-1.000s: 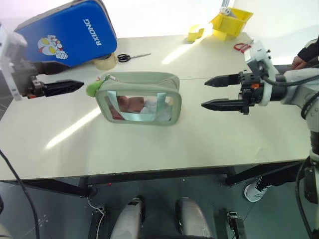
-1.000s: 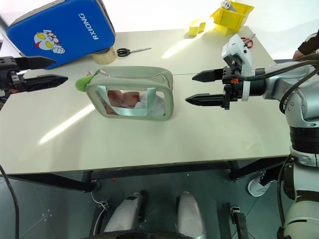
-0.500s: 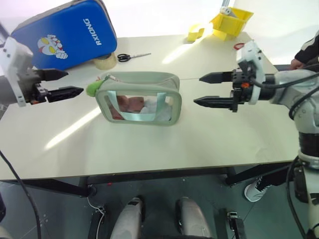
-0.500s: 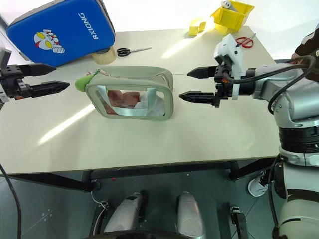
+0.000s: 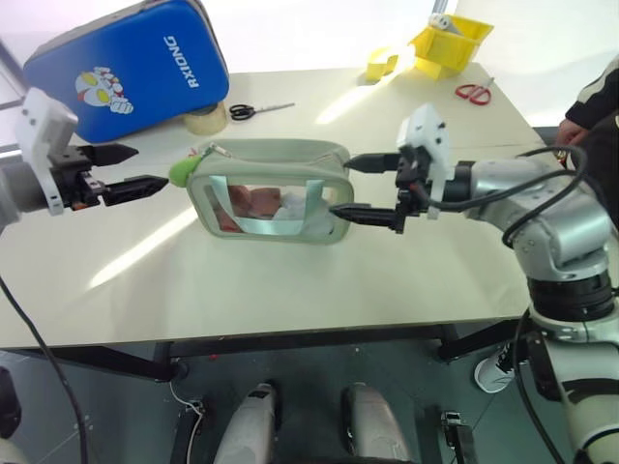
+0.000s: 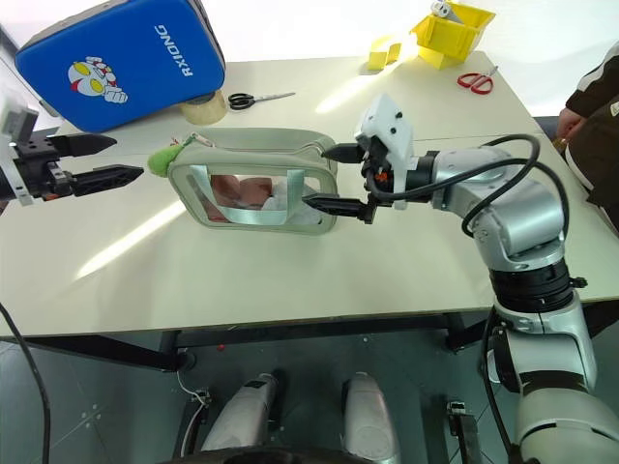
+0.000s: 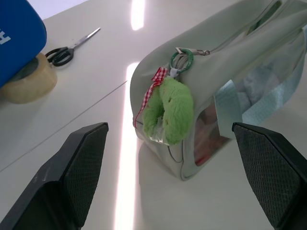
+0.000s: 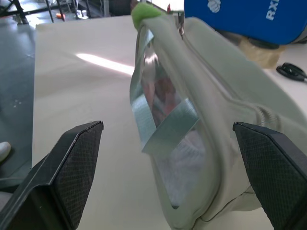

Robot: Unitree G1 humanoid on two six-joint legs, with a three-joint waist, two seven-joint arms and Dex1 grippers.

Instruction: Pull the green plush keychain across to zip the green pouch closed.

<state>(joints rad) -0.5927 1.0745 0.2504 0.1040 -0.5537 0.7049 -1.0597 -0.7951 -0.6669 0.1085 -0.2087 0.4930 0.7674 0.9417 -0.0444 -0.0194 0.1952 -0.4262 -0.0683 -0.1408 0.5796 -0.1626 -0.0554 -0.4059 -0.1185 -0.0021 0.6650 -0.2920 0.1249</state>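
At the far left, the left end effector (image 5: pixel 145 166) is seen with its two black fingers spread apart and nothing between them, its tips near the small lime-green fuzzy plush keychain (image 5: pixel 180 172) but not touching it. The keychain is hung from a green ring at the left end of the pale sage-green boxy zip pouch with a clear plastic front panel (image 5: pixel 271 190), which is stood upright near the middle of the pale tabletop (image 5: pixel 290 280). Behind the pouch, a large blue cartoon-printed case (image 5: pixel 135 63), a roll of tape (image 5: pixel 205 119) and black-handled scissors (image 5: pixel 257 110) are set well apart from it. At the pouch's right end, the right end effector (image 5: pixel 338 184) is held released, one finger by the upper corner and one by the front lower edge, straddling that end; contact cannot be told. Farther right, a yellow bin (image 5: pixel 447 43) and red scissors (image 5: pixel 473 93) are found

The approach step is judged to be in hand: nothing is yet grasped. Next, the right fingers would need to be closed on the pouch's end to brace it, and the left fingers closed on the keychain so it can be drawn rightward along the zipper
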